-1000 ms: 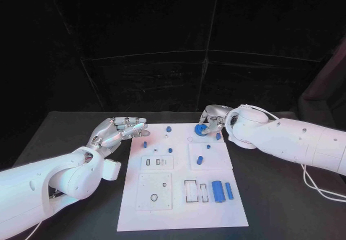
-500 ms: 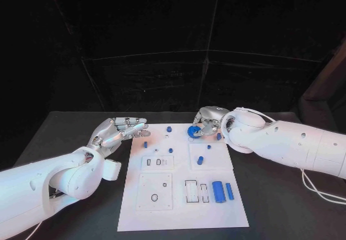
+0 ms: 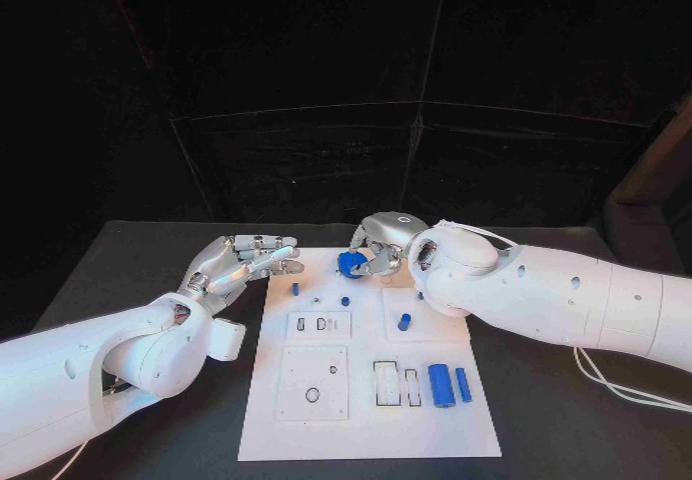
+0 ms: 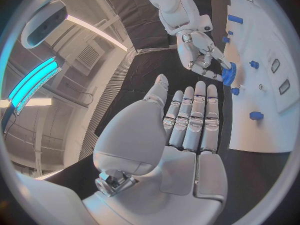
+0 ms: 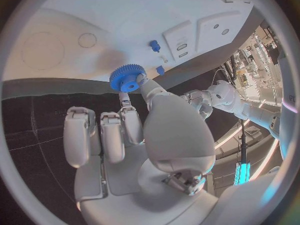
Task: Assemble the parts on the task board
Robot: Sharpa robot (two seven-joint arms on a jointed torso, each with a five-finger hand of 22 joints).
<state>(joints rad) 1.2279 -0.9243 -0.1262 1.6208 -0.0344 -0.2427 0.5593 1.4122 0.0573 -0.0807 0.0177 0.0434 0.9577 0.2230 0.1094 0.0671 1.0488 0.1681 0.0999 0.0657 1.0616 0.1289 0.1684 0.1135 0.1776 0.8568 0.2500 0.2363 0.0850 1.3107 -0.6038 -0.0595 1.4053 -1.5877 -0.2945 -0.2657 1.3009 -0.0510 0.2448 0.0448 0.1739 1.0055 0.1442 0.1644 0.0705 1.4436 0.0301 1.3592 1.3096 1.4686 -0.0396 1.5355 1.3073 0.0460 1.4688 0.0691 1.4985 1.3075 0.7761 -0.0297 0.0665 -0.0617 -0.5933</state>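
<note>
Right hand (image 3: 378, 255) pinching the gear (image 3: 349, 262)
It's moving left above the board (image 3: 368, 420); left hand (image 3: 238, 262) staying flat, empty.

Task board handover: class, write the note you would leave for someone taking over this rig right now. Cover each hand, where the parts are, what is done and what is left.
Right hand: pinches the blue gear over the far end of the task board.
Left hand: open, holds nothing, beside the board's far left corner.
Parts: two blue cylinders lie at the near right; small blue pieces sit farther up the board.
Done: gear picked up.
Left: seat the gear, then probably the remaining parts.
</note>
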